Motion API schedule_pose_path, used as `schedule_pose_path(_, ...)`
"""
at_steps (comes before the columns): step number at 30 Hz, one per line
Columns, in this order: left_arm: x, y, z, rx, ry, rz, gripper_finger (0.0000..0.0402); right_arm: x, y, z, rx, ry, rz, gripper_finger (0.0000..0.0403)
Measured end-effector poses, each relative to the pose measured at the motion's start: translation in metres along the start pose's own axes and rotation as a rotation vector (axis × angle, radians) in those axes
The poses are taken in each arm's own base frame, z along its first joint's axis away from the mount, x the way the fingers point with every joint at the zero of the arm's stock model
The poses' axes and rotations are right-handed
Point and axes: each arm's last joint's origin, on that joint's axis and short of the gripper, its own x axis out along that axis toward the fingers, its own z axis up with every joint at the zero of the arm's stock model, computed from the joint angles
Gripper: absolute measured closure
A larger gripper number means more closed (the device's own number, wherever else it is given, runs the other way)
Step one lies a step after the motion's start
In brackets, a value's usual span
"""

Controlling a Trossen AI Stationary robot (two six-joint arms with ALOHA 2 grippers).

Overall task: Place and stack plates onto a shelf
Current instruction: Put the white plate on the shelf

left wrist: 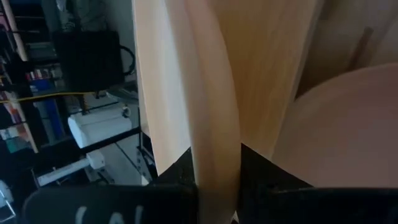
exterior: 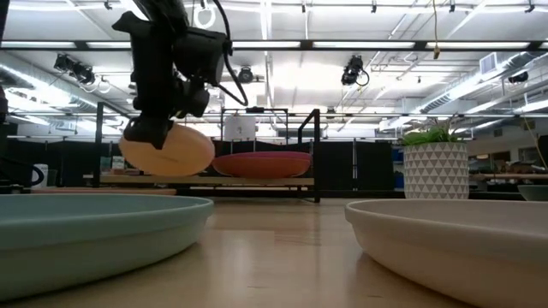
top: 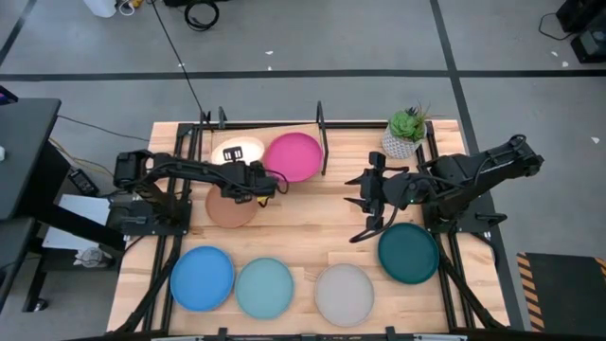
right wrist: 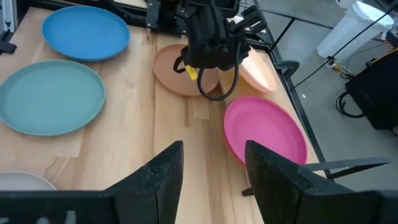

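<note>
Left pincer (top: 254,180), centre-left of the high view, pinches the cream plate (exterior: 168,149) by its rim over the shelf (top: 312,135). Thin hold; it could slip. Right pincer (right wrist: 211,168) spread, idle.

I've got the cream plate (top: 239,152) up off the wood, tilted, pinched by its rim in my left gripper (top: 276,182), over the left bay of the shelf (top: 322,128) at the tabletop's far edge. The magenta plate (top: 295,156) lies flat in the bay beside it. The tan plate (top: 230,207) sits flat on the tabletop just in front of the shelf. Along the near edge, from the left corner: blue plate (top: 202,278), pale blue plate (top: 264,287), grey plate (top: 344,294). The dark teal plate (top: 409,253) rests flat towards the right edge
</note>
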Motion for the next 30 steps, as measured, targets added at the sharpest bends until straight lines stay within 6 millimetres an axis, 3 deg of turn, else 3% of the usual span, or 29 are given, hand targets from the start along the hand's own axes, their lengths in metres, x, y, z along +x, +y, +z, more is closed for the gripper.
schedule_pose_path(6,-0.001,-0.004,-0.001,-0.005,0.012,-0.049,0.0327,0.0,0.0,0.001,-0.011,-0.01,0.003,0.0225)
schedule_pose_path(18,-0.006,-0.011,0.001,0.009,-0.014,-0.122,0.0212,0.0,0.0,0.002,-0.013,-0.016,0.003,0.0225)
schedule_pose_path(23,-0.01,-0.012,0.005,0.029,-0.068,-0.138,0.0204,0.0,0.0,0.002,-0.011,-0.016,0.016,0.0225)
schedule_pose_path(30,-0.023,-0.019,0.028,0.081,-0.326,-0.266,0.0215,0.006,0.004,-0.003,-0.017,-0.004,0.033,0.0224)
